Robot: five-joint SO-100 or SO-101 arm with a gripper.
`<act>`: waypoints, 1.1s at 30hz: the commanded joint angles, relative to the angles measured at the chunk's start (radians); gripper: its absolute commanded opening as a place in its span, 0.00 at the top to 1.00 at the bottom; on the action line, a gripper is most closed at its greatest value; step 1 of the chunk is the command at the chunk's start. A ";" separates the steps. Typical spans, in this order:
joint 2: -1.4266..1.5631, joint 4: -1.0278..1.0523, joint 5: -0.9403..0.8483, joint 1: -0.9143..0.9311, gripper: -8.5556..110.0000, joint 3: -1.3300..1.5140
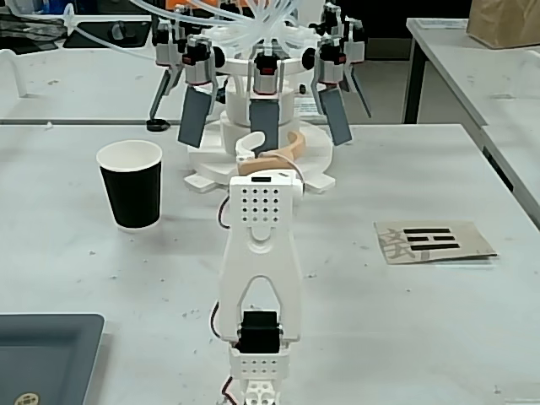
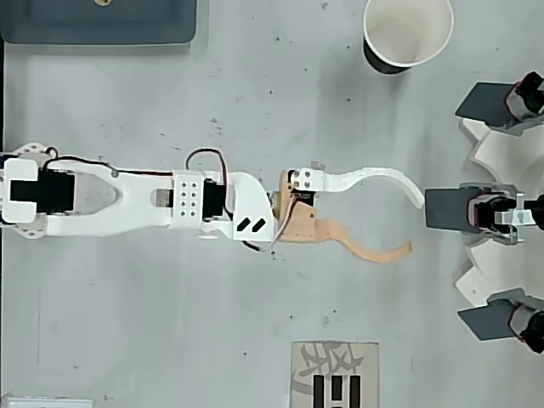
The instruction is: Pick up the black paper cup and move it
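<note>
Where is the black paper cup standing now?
The black paper cup stands upright on the table's left in the fixed view, beside the white device, apart from the open tool.

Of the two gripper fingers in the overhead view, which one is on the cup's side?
The white finger; the tan finger lies on the far side from the cup, toward the printed card.

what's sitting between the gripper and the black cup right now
Nothing visible. In the overhead view the open gripper points toward the white machine, and the black paper cup stands upright off to its side. Only bare table lies between them.
</note>
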 commanded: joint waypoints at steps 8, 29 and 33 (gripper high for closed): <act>0.100 -0.133 -0.012 0.023 0.85 0.123; 0.186 -0.172 -0.025 0.028 0.85 0.242; 0.236 -0.187 -0.026 0.028 0.85 0.299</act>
